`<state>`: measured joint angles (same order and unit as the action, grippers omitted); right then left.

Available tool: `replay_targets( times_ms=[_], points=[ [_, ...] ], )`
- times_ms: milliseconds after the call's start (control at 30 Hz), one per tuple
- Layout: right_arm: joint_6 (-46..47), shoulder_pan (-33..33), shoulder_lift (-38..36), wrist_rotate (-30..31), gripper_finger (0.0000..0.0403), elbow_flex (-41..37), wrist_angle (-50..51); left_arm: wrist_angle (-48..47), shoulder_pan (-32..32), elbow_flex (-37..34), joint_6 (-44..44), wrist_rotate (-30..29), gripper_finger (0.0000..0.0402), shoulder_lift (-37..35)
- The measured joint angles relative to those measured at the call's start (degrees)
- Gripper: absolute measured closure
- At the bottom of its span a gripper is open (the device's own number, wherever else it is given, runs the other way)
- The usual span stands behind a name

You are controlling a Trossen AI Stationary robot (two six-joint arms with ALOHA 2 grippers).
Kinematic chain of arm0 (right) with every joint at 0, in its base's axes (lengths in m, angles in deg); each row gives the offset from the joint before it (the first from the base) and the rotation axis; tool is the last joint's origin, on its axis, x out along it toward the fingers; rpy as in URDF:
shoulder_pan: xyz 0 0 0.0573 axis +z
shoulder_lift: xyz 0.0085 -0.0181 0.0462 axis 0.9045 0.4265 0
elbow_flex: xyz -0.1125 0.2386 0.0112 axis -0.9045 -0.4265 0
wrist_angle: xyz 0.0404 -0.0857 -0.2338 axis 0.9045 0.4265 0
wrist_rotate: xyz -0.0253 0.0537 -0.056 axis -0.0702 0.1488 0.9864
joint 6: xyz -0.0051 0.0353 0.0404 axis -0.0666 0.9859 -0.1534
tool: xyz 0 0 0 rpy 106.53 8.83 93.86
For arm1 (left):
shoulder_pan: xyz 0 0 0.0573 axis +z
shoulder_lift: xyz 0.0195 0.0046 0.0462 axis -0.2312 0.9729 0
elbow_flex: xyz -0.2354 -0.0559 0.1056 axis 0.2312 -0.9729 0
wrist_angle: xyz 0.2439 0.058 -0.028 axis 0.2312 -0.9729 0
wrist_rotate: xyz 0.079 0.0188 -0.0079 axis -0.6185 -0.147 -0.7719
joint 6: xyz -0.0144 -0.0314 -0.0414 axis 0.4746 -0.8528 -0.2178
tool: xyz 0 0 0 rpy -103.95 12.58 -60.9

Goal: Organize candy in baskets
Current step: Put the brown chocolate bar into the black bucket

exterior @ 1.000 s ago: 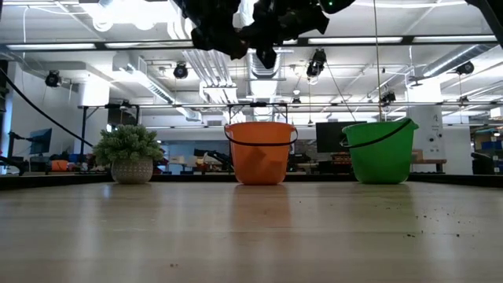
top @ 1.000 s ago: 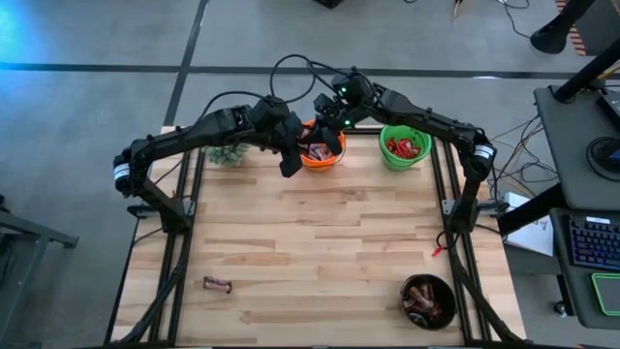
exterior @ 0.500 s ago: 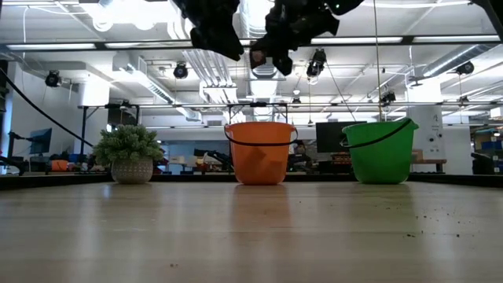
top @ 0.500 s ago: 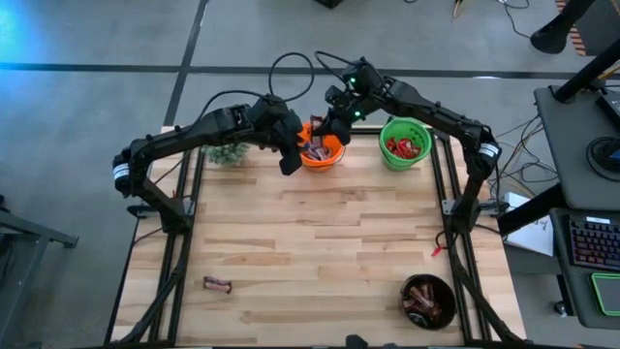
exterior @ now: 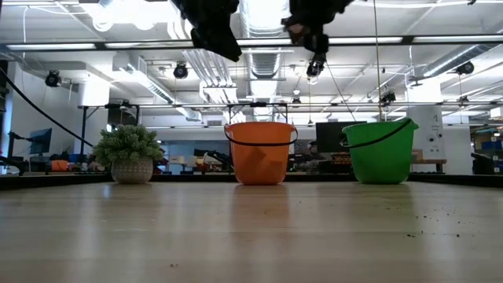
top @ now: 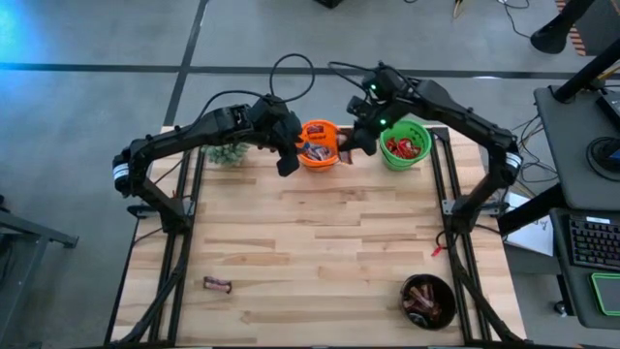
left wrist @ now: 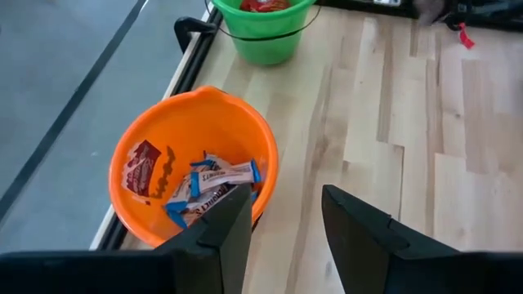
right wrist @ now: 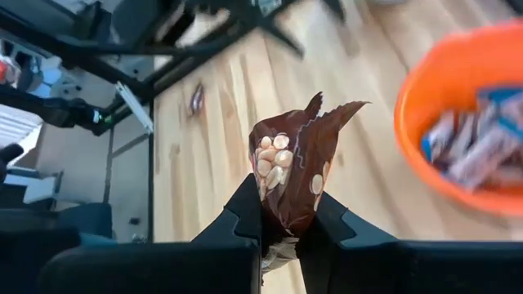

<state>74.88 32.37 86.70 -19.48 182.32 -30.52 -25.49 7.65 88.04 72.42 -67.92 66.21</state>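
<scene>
While hanging over the far edge of the table, both arms showing in the high and low views:

High view: right gripper (top: 357,139) hovering between the orange pail (top: 319,144) and the green pail (top: 404,144); left gripper (top: 287,161) hanging just beside the orange pail's near-left rim; black bowl (top: 428,301) sitting at the near right corner, holding brown candies; one loose brown candy (top: 217,284) lying near the left front edge, well apart from everything else; fuzzy plant (top: 229,153) standing left of the orange pail.

Low view: both pails standing upright on the table's far side, plant (exterior: 130,153) to their left; both grippers hanging high above them (fingers hard to make out here).

Left wrist view: fingers (left wrist: 222,229) standing apart, gripping nothing; orange pail (left wrist: 140,146) below holding blue-and-white candies (left wrist: 216,177) and one red packet (left wrist: 142,165); green pail (left wrist: 266,31) farther off with red candies inside.

Right wrist view: fingers (right wrist: 243,214) pinching closed on a dark brown wrapper (right wrist: 296,169), clamped at its lower end; orange pail (right wrist: 462,122) showing off to one side.
</scene>
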Motion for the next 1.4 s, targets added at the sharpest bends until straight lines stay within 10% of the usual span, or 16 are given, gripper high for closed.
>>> replay_targets(
  times_ms=[600,1400],
  points=[
    [19.35,16.05,-15.71,22.09,0.0375,0.00,15.56,-0.28,0.00,0.00,3.59,0.09,0.0268,0.00],
    [59.91,58.58,-19.64,50.13,0.0374,-10.99,21.64,-6.09,0.00,0.00,2.30,0.11,0.0268,-0.02]
  ],
)
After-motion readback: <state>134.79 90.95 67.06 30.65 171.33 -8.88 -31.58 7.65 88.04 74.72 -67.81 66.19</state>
